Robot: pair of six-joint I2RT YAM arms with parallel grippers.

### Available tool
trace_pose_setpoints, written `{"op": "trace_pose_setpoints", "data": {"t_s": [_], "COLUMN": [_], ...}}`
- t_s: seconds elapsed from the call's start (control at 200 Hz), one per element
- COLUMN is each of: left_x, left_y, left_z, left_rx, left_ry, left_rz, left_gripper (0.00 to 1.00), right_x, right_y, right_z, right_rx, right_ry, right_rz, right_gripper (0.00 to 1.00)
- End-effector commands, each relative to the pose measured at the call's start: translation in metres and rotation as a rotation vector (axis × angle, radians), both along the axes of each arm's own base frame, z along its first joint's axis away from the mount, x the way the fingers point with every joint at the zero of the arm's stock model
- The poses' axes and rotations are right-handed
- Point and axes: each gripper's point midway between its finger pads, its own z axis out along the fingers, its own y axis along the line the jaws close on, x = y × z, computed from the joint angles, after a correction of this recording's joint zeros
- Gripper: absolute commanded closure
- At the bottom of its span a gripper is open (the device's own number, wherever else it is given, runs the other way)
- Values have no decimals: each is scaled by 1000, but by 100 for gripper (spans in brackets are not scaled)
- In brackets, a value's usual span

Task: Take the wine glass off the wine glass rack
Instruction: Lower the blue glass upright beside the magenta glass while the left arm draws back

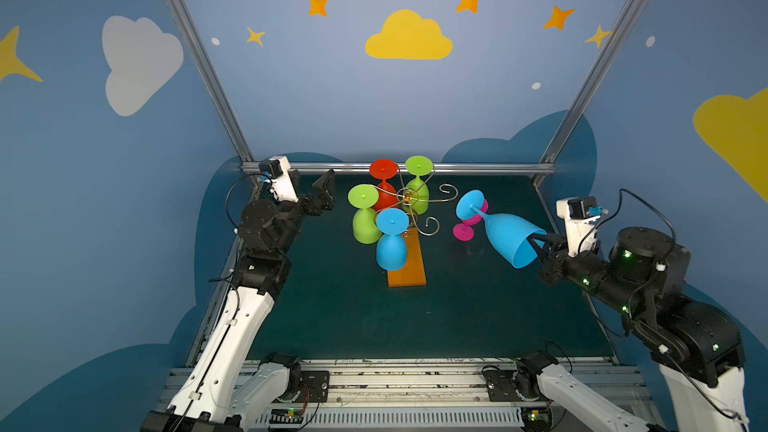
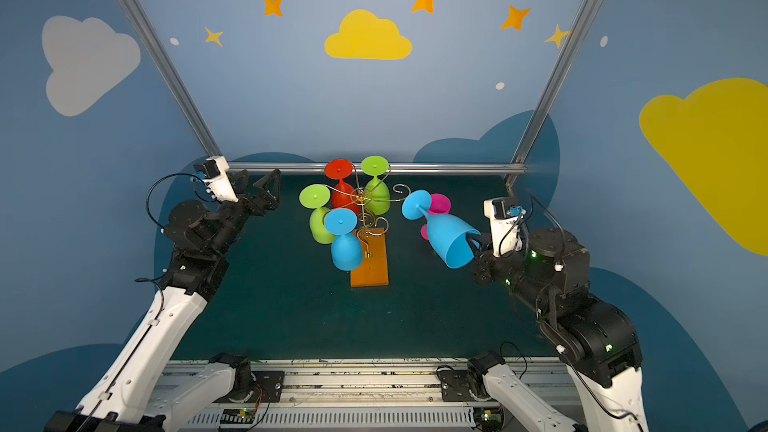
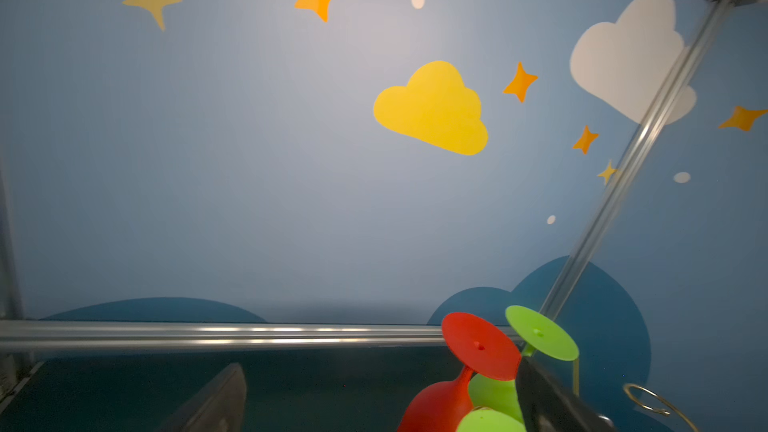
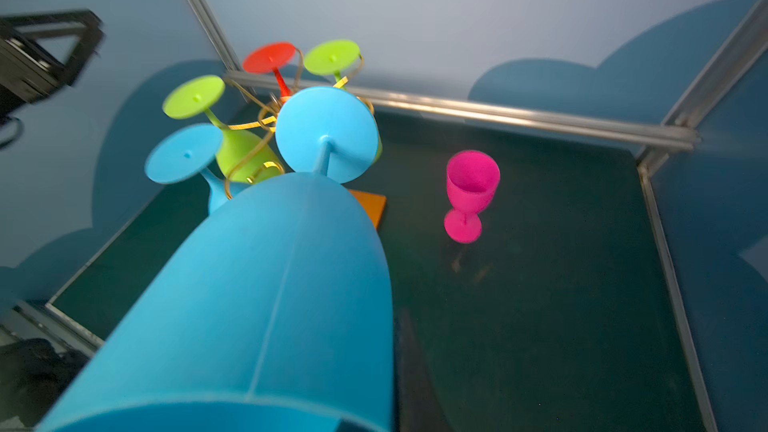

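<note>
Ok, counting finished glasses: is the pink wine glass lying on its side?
No, the pink wine glass stands upright on its foot on the mat.

Rack [image 1: 408, 197] on base [image 1: 411, 274], mid-table [image 1: 332, 317], toward far side. Four glasses hang inverted on rack: far-left glass [image 1: 384, 189], far-right glass [image 1: 419, 193], left glass [image 1: 365, 224], near glass [image 1: 390, 245]. Held glass [image 1: 511, 238] right of rack, above table, in right gripper [image 1: 540, 245], foot toward rack. Upright glass [image 1: 462, 231] on table behind held glass's foot. Left gripper [image 1: 322, 195] left of rack, apart.
</note>
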Motion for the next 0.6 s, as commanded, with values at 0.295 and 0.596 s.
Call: {"op": "trace_pose_setpoints", "data": {"t_s": [0.295, 0.596], "left_x": [10, 3], "left_y": [37, 40], "left_z": [-57, -57], "left_rx": [-47, -27], "left_ry": [87, 82], "left_rz": [93, 109], "left_gripper": [0, 0], "right_x": [18, 77], "right_y": [-39, -64], "right_z": [-111, -135], "right_rx": [-330, -396], "right_ry": [402, 517], "right_rz": [-198, -315], "right_gripper": [100, 100]}}
